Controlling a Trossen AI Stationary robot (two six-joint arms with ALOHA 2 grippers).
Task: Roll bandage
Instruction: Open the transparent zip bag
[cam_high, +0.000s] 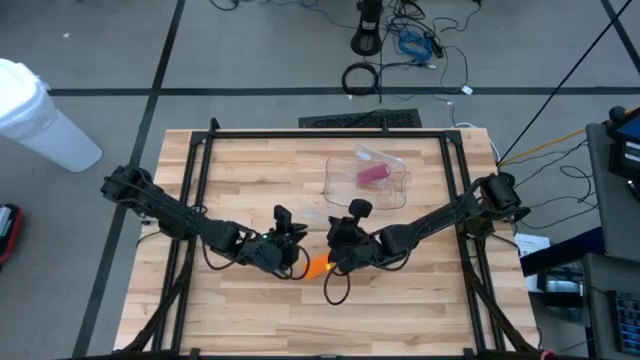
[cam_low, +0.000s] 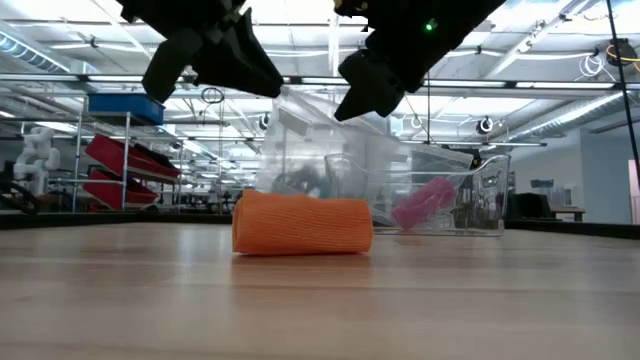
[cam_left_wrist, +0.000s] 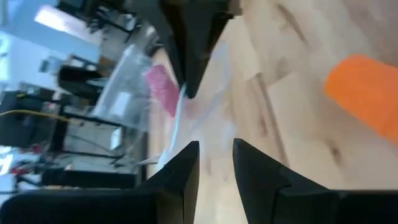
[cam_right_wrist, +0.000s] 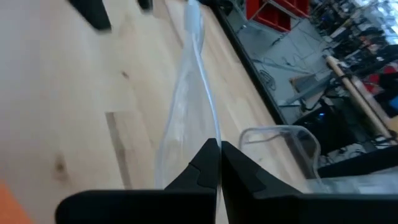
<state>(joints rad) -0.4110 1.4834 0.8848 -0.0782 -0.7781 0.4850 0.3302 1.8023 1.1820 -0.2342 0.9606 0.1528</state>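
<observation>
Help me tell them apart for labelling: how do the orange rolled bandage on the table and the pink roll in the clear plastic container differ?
The orange rolled bandage lies bare on the wooden table, in the open; the pink roll sits inside the clear plastic container. In the low view the orange bandage lies flat and the pink roll tilts. In the high view the orange one is between the two grippers, the pink one beyond them. Both are roughly cylindrical rolls.

Even, bright overhead light fills the scene, coming from ceiling strip lights (cam_low: 60, 50) that glare white in the low view. Shadows on the table (cam_high: 250, 320) are soft and faint. Both arms show as dark silhouettes against the bright room. The wrist views are smeared with blur, the far background especially.
</observation>
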